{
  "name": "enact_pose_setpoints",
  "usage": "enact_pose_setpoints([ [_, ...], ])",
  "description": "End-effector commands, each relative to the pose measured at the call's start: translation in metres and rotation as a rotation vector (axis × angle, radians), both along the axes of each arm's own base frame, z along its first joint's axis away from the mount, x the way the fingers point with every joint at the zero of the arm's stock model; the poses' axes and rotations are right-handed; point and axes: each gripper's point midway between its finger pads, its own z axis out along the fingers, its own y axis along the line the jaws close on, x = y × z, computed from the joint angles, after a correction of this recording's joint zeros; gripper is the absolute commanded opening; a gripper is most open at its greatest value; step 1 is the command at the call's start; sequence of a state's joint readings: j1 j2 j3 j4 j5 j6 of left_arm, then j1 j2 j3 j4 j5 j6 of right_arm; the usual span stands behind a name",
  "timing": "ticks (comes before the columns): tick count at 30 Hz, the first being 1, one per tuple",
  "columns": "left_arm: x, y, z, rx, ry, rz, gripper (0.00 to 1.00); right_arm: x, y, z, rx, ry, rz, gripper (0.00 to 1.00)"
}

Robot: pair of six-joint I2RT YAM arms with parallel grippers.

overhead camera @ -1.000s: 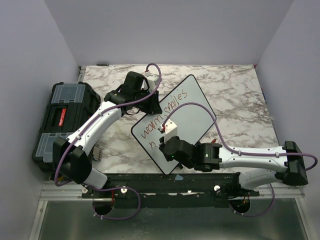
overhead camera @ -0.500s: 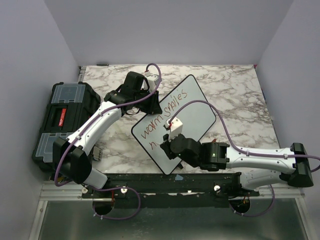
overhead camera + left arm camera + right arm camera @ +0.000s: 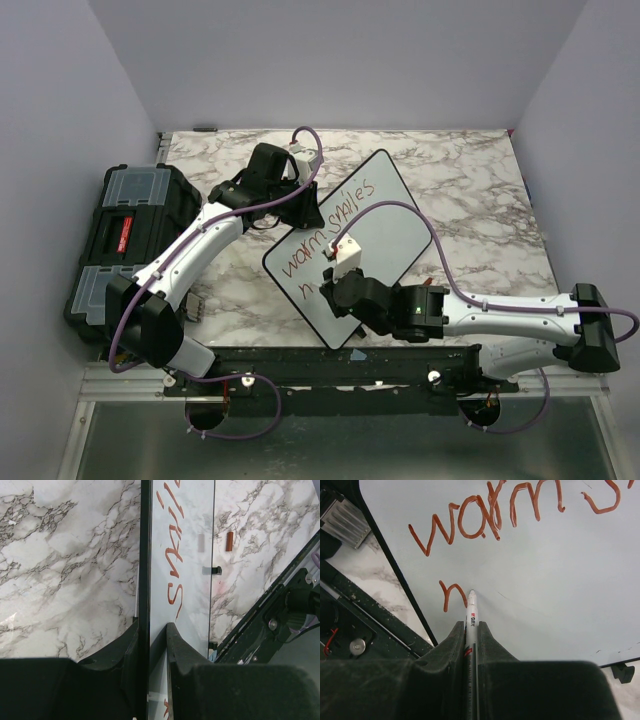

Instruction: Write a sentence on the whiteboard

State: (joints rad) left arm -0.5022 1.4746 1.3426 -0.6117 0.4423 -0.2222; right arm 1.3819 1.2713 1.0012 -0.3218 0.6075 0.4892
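Note:
The whiteboard point(image 3: 392, 228) lies askew on the marble table. Its red sentence point(image 3: 328, 228) reads "warm smiles" on the top line. In the right wrist view, "warm" point(image 3: 485, 510) stands above a single "n"-like stroke point(image 3: 451, 594). My right gripper point(image 3: 471, 628) is shut on a white marker point(image 3: 471, 611), whose tip touches the board right beside that stroke. My left gripper point(image 3: 152, 630) is shut on the whiteboard's black-rimmed edge point(image 3: 144, 555) at the far left side, with "smiles" point(image 3: 173, 565) running away from the fingers.
A black toolbox point(image 3: 125, 240) with clear lid compartments sits at the table's left edge. A small red marker cap point(image 3: 229, 541) lies on the marble beyond the board. A black rail point(image 3: 330, 365) runs along the near edge, and walls close in the sides.
My right gripper with the marker shifted slightly up and right over the board, then came back by the "n" stroke. The left arm and the board stayed put.

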Motion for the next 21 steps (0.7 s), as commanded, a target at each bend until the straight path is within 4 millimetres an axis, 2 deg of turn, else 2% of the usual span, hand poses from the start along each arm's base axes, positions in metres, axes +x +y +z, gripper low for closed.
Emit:
enact_pose_setpoints([
  [1,0.003,0.014,-0.018,0.109,-0.024,0.003,0.00,0.008,0.004,0.003,0.010,-0.027,-0.039,0.01],
  [9,0.003,0.014,-0.018,0.110,-0.024,0.004,0.00,0.008,0.006,-0.004,-0.001,-0.023,-0.037,0.01],
  [21,0.003,0.014,-0.018,0.109,-0.022,0.003,0.00,0.017,-0.008,-0.003,-0.034,-0.055,-0.102,0.01],
])
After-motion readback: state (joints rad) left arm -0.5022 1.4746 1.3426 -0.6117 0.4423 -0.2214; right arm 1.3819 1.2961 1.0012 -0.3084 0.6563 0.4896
